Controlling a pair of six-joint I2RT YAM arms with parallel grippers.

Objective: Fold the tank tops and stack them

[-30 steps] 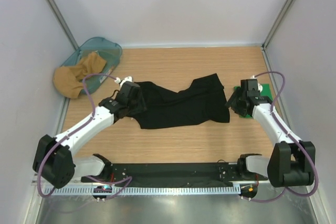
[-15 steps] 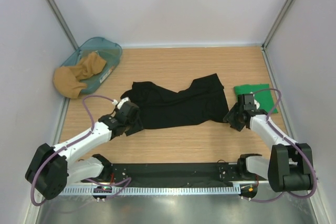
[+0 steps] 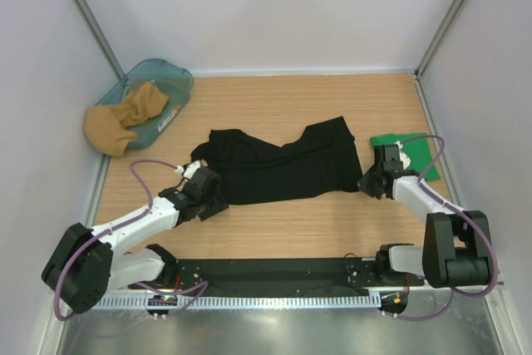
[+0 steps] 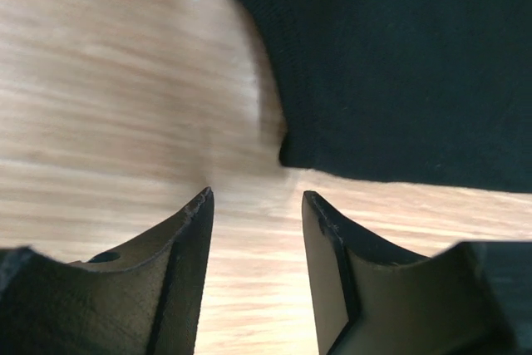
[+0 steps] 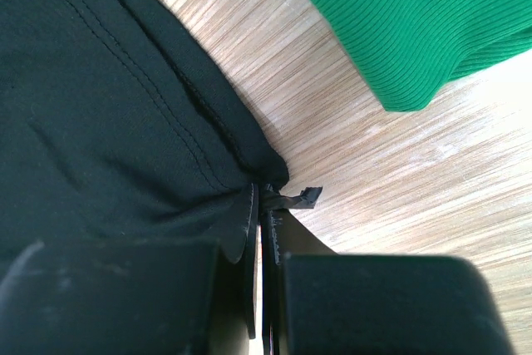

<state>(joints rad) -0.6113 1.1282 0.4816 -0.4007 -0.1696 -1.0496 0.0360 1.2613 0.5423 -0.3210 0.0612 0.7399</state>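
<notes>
The black tank top lies spread in the middle of the wooden table, with the green tank top near it at 3 o'clock, not touching. The right gripper is clenched on its 4 o'clock corner. The left gripper is released at the 8 o'clock corner, grasping nothing

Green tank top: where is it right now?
In the top view, the green tank top lies flat at the far right, just beside the black tank top, not touching it.
</notes>
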